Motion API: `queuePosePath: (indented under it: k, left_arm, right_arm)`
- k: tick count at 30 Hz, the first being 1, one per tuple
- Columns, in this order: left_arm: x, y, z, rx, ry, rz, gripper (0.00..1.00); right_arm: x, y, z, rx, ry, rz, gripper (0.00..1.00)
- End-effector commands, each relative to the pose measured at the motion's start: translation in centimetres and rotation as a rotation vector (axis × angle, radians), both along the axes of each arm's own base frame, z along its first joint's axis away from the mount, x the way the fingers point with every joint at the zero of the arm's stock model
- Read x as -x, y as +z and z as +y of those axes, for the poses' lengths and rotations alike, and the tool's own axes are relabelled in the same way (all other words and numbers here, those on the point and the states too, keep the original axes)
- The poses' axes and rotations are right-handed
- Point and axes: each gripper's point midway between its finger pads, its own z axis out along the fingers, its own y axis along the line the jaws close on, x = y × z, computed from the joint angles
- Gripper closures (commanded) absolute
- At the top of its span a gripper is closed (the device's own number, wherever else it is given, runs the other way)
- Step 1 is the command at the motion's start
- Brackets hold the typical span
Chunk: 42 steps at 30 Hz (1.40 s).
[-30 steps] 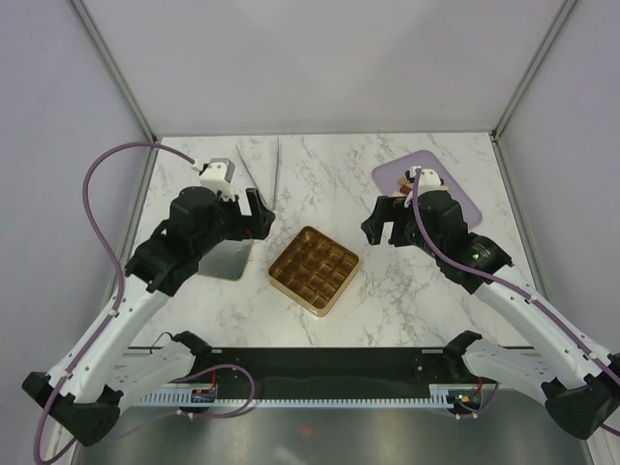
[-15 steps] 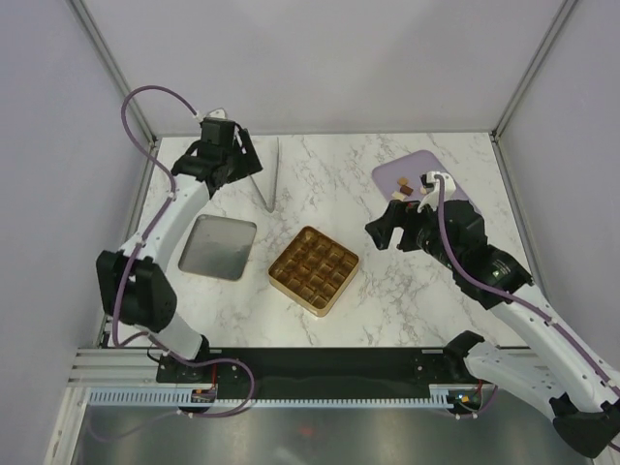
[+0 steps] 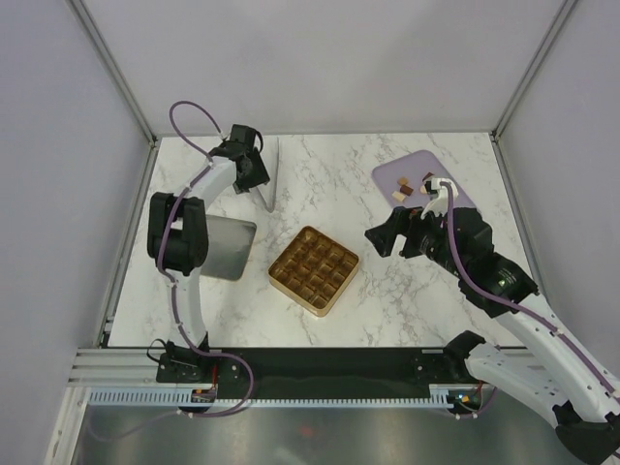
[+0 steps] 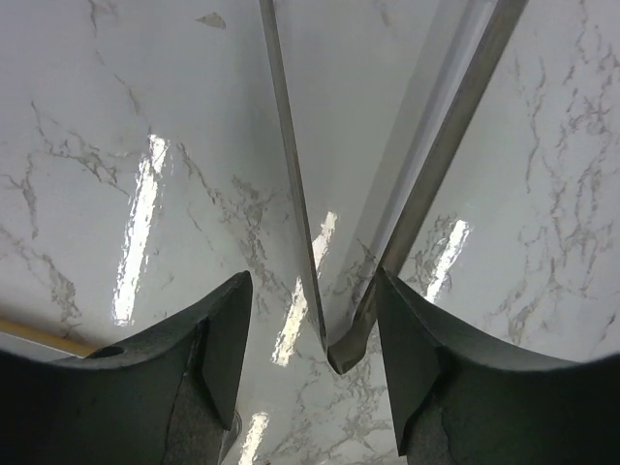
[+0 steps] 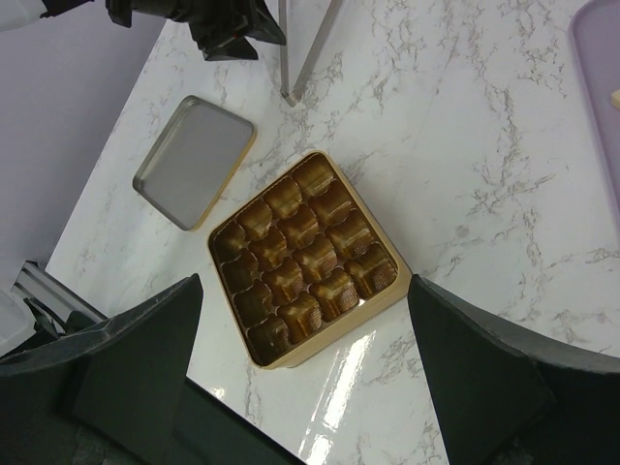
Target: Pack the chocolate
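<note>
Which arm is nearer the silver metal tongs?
The left arm: its jaws straddle the silver metal tongs' joined end; the right arm hovers right of the square gold gridded tray.

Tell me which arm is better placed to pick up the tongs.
Left. Its gripper straddles the joined end of the tongs, with a finger on each side. The right gripper hangs open between tray and mat, far from them.

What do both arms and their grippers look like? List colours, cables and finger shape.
The left arm and right arm both have white links joined by bulky black joint housings. A purple cable loops along each to the wrist. The left gripper and right gripper are black, each with two broad, matte, dark fingers that taper toward the tips. No markings are readable.
</note>
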Motion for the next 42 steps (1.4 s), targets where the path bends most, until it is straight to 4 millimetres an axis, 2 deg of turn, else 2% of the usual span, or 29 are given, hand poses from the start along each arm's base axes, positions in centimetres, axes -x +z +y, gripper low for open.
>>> queuePosePath:
  k: [1, 6, 10, 11, 15, 23, 28, 33, 37, 42]
  left_arm:
    - [-1.5, -0.3, -0.8, 0.065, 0.049, -0.017, 0.39]
    - [-1.5, -2.3, -1.5, 0.081, 0.031, 0.022, 0.47]
    - [-1.6, -2.5, -2.4, 0.118, -0.006, 0.021, 0.56]
    - [-1.5, -2.6, -3.4, 0.135, -0.04, 0.019, 0.59]
    - [-1.5, -3.0, -5.1, 0.151, -0.077, 0.022, 0.64]
    - [-0.9, -3.9, -9.9, 0.221, -0.153, 0.042, 0.68]
    - [-0.9, -4.2, -11.8, 0.249, -0.176, 0.047, 0.72]
    - [-0.5, -3.6, -13.7, 0.27, -0.225, 0.035, 0.73]
    - [0.1, -3.1, -16.6, 0.306, -0.286, 0.024, 0.73]
    - [0.1, -2.9, -19.1, 0.366, -0.305, 0.024, 0.72]
  right_arm:
    - [0.0, 0.6, 0.1, -0.022, 0.005, -0.023, 0.05]
    - [-0.4, -0.7, 0.1, 0.011, -0.001, -0.002, 0.04]
    - [-0.6, -0.9, 0.2, 0.024, 0.002, 0.001, 0.04]
    - [-0.6, -0.9, 0.2, 0.026, 0.001, 0.0, 0.04]
    - [-0.7, -0.9, 0.2, 0.032, 0.003, -0.001, 0.04]
    - [-0.8, -0.7, -0.3, 0.039, -0.016, -0.02, 0.04]
    - [-0.6, -0.5, -0.4, 0.04, -0.017, -0.022, 0.04]
    - [-0.5, 0.1, -0.7, 0.033, -0.029, -0.03, 0.04]
    - [-0.5, -0.1, -0.6, 0.021, -0.036, -0.017, 0.04]
    - [-0.5, -0.1, -0.4, 0.013, -0.034, -0.008, 0.05]
